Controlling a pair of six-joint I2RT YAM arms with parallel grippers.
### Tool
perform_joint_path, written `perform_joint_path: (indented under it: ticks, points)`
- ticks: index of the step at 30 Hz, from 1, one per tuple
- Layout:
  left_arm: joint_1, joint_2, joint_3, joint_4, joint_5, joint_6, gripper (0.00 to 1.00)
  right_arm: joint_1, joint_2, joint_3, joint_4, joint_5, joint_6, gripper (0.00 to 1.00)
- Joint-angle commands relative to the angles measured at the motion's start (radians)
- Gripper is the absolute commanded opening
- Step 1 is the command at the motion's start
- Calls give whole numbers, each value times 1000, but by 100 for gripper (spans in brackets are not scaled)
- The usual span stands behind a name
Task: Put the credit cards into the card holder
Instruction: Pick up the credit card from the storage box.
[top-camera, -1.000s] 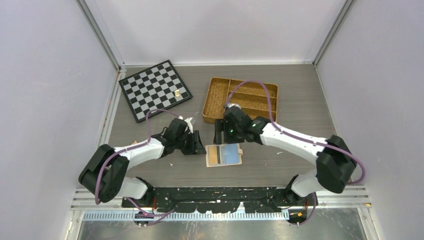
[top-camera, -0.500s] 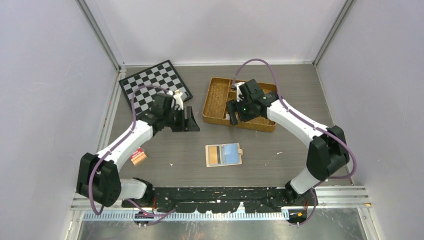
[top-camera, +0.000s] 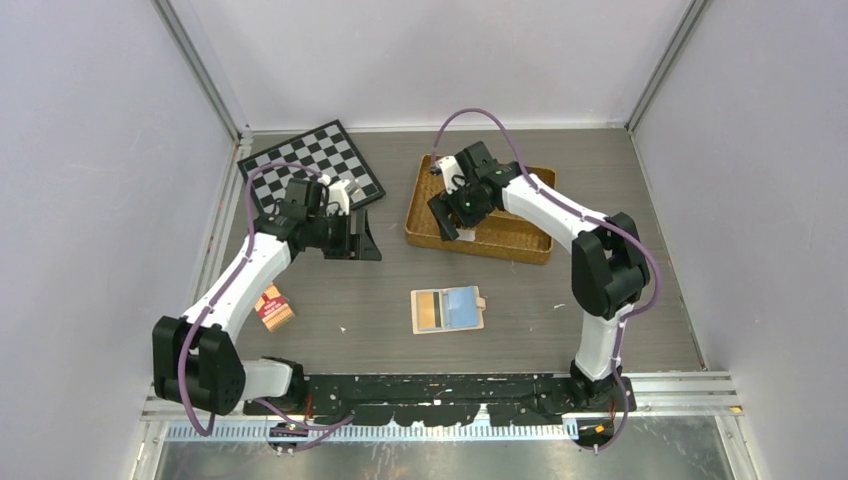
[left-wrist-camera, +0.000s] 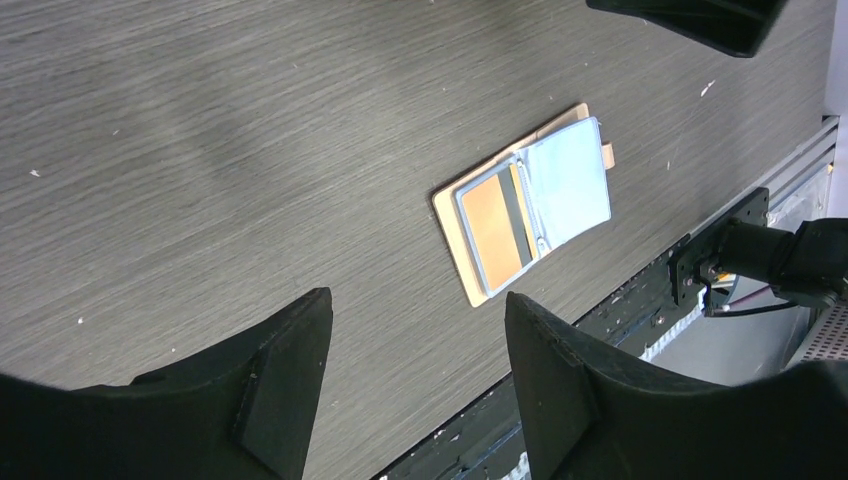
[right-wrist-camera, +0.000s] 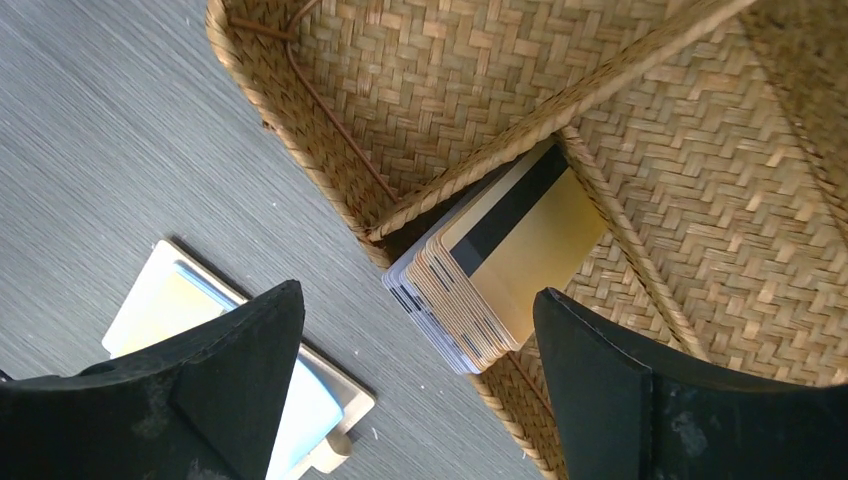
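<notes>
Card holder (top-camera: 447, 309) lies open on table (top-camera: 600, 200), middle of near edge, orange card (top-camera: 431, 310) and blue card (top-camera: 462, 307) in sleeves. Wicker tray (top-camera: 423, 210) far centre; chessboard (top-camera: 300, 165) far left. Left gripper (left-wrist-camera: 415, 310) open, empty, by chessboard's near edge. Right gripper (right-wrist-camera: 418, 300) open, empty, over tray's near-left part, above card stack (right-wrist-camera: 500, 270) standing on edge in a compartment. Red packet (top-camera: 272, 307) near-left.

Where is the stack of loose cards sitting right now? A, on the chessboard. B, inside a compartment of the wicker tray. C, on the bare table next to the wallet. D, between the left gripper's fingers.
B: the right wrist view shows the stack of cards leaning in a corner compartment of the wicker tray.
</notes>
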Motion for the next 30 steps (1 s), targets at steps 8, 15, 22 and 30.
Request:
perform_joint_path:
  ticks: [8, 15, 22, 30]
  points:
    - [6, 8, 16, -24, 42, 29, 66, 3, 54, -14, 75, -26, -105, 90]
    - [9, 18, 16, -26, 46, 28, 66, 10, 55, -35, 78, -56, -118, 91]
    - [9, 18, 14, -28, 49, 27, 66, 32, 71, -1, -3, -96, -119, 87]
    - [9, 16, 13, -28, 49, 27, 66, 34, 26, 17, -51, -112, -99, 76]
